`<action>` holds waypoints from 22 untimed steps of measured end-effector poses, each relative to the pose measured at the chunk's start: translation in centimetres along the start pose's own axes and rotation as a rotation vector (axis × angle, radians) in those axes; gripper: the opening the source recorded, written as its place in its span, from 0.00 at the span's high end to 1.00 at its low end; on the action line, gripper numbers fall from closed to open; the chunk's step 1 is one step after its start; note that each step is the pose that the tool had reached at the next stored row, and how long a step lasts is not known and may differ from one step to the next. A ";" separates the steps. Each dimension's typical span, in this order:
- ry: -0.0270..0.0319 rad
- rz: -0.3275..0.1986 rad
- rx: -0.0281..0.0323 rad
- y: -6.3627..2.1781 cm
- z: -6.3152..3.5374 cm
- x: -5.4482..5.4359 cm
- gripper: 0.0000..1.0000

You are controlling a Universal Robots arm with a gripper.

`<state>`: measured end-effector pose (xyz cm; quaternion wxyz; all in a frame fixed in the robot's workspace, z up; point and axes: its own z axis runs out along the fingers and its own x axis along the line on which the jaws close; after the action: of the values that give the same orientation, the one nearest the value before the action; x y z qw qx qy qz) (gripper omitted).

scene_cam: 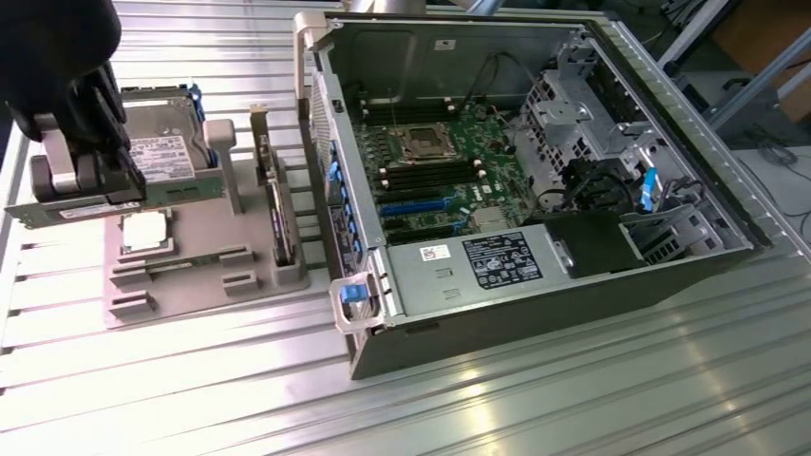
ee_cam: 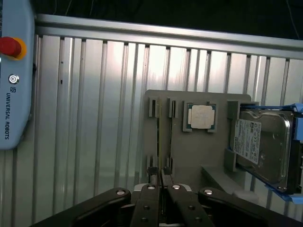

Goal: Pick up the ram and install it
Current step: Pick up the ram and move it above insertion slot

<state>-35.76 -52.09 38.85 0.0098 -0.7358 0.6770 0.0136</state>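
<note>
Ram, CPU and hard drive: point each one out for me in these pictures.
Ram [scene_cam: 57, 214]: exterior view, on its long flat side.
CPU [ee_cam: 201, 116]: wrist view, middle of its silver lid.
Hard drive [ee_cam: 262, 146]: wrist view, on its metal top cover.

The desk is built of ribbed aluminium slats, and bright light is reflected from them in pale streaks. Past its edge, at the exterior view's right, a pale floor is seen, with cables, metal struts and a brown panel. In the wrist view, darkness is seen beyond the desk's rim.
</note>
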 end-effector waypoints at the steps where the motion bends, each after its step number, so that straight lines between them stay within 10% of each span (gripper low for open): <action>1: 0.0002 0.000 -0.0001 -0.01 0.00 0.0 0.88; 16: 0.0065 -0.001 -0.0006 -10.08 0.01 0.8 0.88; 22: 0.0065 -0.004 -0.0007 -15.38 -0.01 1.3 0.88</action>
<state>-20.33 -52.09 38.75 0.0074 -0.7371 0.6757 0.0115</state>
